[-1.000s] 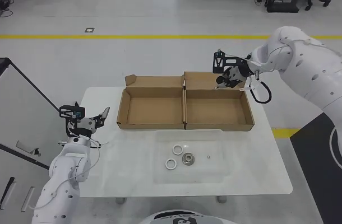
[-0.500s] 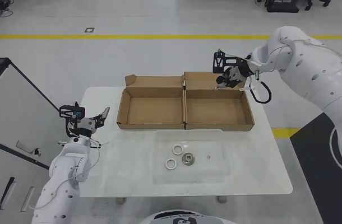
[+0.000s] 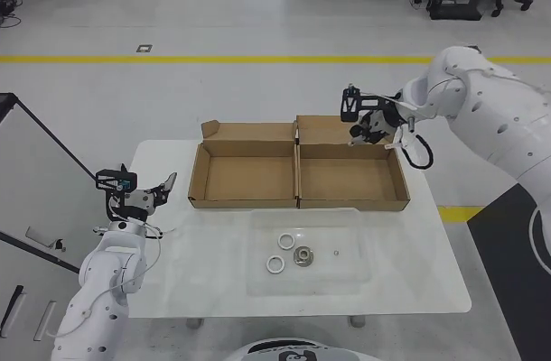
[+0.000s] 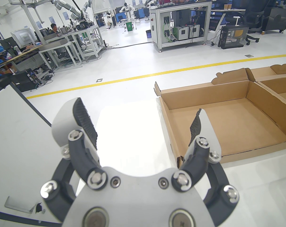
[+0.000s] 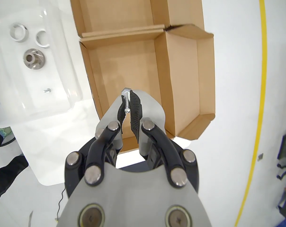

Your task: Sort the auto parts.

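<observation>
The right pincer point(image 5: 127, 97) is clenched on a small bolt point(image 5: 126, 94), which stands between its pads with the hex head outermost. It hangs over the far right corner of the right cardboard box point(image 3: 348, 180), towards the far edge of the desk point(image 3: 420, 262). Over the last second it has crept only slightly downwards, and the bolt has not been let go, so the drop seems imminent rather than done. Both this box and the left box point(image 3: 244, 179) look bare inside. In the clear tray point(image 3: 334, 282) near the desk's front edge lie two rings point(image 3: 285, 240), a flanged hub point(image 3: 302, 257) and a tiny nut point(image 3: 335, 254) (all apparently awaiting sorting). The left pincer point(image 4: 143, 121) has stayed released at the desk's left edge, holding nothing.
</observation>
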`<state>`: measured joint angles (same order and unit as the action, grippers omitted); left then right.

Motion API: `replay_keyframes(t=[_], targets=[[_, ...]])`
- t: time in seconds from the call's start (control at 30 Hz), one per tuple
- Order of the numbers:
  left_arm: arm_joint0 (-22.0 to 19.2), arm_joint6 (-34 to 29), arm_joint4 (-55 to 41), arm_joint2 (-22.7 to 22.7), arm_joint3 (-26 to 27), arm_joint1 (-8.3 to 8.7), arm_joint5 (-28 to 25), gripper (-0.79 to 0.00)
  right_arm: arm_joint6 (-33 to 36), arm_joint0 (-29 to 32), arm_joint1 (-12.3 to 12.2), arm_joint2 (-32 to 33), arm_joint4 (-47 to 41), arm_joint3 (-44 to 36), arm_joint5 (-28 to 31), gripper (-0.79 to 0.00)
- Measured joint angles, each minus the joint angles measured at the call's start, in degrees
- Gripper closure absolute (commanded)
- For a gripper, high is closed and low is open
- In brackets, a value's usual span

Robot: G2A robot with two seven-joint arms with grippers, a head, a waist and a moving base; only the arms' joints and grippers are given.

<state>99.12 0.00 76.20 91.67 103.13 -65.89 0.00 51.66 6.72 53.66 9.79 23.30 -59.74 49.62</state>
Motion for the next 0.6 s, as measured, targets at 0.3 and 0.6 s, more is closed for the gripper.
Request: replay_keyframes(t=[0.3, 0.6], targets=[[0.0, 0.0, 0.0, 0.0, 0.0, 0.00, 0.0, -0.785, 9.5, 2.0, 0.9, 0.0, 1.0, 0.9, -8.7, 0.000], [0.0, 0.0, 0.0, 0.0, 0.0, 0.00, 0.0, -0.785, 12.9, 4.8, 6.2, 0.0, 4.5, 7.9, -9.9, 0.000]])
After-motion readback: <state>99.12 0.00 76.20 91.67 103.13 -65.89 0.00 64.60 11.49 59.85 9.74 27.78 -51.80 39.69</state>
